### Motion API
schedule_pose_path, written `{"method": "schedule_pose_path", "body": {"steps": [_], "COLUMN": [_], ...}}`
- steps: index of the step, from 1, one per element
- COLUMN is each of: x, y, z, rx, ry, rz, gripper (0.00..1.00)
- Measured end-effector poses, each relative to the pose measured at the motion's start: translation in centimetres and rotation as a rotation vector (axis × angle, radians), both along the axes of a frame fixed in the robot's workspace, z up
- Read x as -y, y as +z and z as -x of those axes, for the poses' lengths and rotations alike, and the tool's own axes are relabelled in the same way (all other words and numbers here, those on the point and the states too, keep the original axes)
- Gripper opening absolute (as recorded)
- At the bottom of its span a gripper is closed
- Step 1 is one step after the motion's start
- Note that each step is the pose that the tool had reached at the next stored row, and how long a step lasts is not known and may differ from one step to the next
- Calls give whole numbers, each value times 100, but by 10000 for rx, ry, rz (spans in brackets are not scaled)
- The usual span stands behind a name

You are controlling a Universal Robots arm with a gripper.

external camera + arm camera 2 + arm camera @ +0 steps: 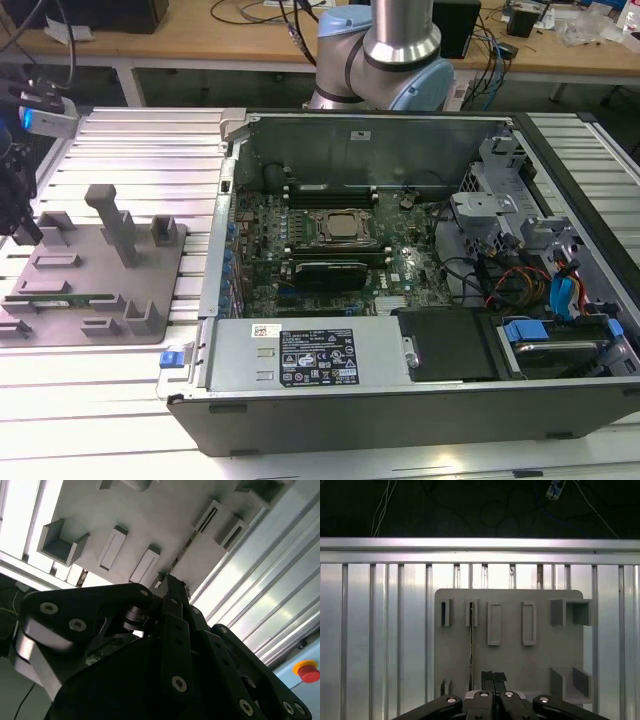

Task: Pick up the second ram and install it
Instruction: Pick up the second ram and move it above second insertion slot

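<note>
The second ram point(68, 297) is a thin green stick standing on edge in a slot of the grey fixture plate point(100, 270), at the exterior view's left. In the first wrist view the ram point(471, 645) appears edge-on as a dark line on the plate point(515, 660). My gripper point(493, 676) hovers above the plate, its two black fingers pressed together just beside the ram's near end, holding nothing. In the exterior view the gripper point(18, 215) hangs at the left edge over the plate's corner. The second wrist view has the fingertips point(172, 587) pointing at the plate.
The open computer case point(420, 400) fills the exterior view's middle and right, with the motherboard point(330, 235), black memory slots point(330, 188), cables and a drive cage point(490, 215). A tall grey post point(115, 225) rises from the fixture. The ribbed aluminium table point(90, 400) lies underneath.
</note>
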State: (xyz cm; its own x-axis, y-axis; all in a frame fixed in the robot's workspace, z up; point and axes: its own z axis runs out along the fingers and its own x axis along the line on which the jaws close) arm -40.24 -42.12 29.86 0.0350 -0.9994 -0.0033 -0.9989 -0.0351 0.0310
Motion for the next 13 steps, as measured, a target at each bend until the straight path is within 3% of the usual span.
{"method": "schedule_pose_path", "body": {"steps": [3, 9, 13], "x": [0, 8, 62], "y": [-3, -122, -228], "z": [0, 0, 0], "rx": [0, 0, -10], "ry": [60, 60, 59], "rz": [0, 0, 0], "gripper": [8, 8, 8]}}
